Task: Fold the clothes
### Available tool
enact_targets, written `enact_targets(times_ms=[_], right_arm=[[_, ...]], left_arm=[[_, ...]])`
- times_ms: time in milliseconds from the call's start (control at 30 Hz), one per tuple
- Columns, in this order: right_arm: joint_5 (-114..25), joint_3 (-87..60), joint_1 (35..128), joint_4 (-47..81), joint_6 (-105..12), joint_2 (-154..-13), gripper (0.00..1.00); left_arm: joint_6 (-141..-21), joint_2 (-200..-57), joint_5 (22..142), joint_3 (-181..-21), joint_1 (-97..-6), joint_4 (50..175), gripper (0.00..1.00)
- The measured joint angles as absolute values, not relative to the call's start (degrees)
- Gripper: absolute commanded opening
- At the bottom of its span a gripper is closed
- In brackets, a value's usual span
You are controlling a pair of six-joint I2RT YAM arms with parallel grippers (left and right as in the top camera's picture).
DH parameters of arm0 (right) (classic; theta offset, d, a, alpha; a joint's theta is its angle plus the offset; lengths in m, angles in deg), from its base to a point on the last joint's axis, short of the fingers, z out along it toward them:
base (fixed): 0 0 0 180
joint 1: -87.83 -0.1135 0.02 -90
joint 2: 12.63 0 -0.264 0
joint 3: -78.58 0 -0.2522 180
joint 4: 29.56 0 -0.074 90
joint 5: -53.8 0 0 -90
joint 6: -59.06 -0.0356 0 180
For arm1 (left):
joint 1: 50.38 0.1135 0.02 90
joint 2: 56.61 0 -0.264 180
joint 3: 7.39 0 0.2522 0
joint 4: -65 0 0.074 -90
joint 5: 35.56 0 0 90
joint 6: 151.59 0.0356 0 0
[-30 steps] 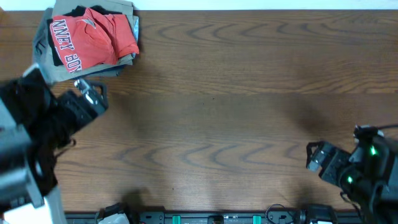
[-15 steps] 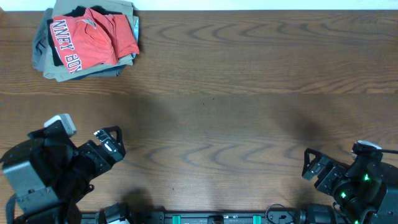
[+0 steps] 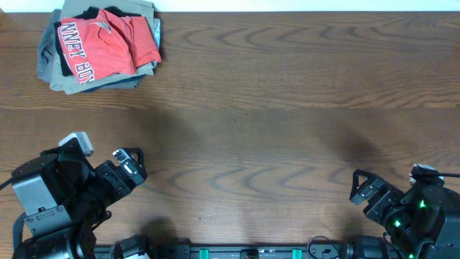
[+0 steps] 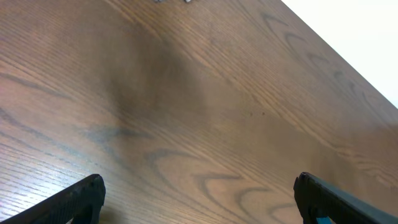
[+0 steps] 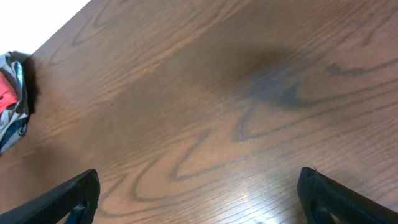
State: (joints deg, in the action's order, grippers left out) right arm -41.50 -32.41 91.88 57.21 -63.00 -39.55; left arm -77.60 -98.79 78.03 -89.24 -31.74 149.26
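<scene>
left gripper [image 3: 133,164]: jaws were spread wide with nothing between them; its wrist view showed only bare bench [image 3: 273,115] ahead
right gripper [image 3: 361,188]: also wide open and empty, hanging well above bare wood
T-shirt [image 3: 108,47]: lay well apart from the left gripper, out ahead of it toward the far edge, and further off again from the right gripper, diagonally across the bench; the right wrist view caught only a red sliver of it at its left margin
how it lay: folded into a compact block with the white lettering facing up, on top of a pile of other garments [image 3: 65,80] in grey, khaki and black
done, as I judged it: the folding looked finished, with the shirt gathered small and stacked
left to do: apparently nothing on this shirt; no loose cloth lay near either gripper, so the task seemed at or close to its end
doubt: the fold looked a little rumpled along one side; whether it needed tidying could not be told
</scene>
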Motion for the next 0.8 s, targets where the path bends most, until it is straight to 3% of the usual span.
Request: enact_targets(times_ms=[800], right_arm=[[-41.1,-32.4,86.9,57.6,-63.6,-38.9,0.99]], left_arm=[[-77.6,-98.8,78.0,-89.2,-31.7,149.3,0.98]])
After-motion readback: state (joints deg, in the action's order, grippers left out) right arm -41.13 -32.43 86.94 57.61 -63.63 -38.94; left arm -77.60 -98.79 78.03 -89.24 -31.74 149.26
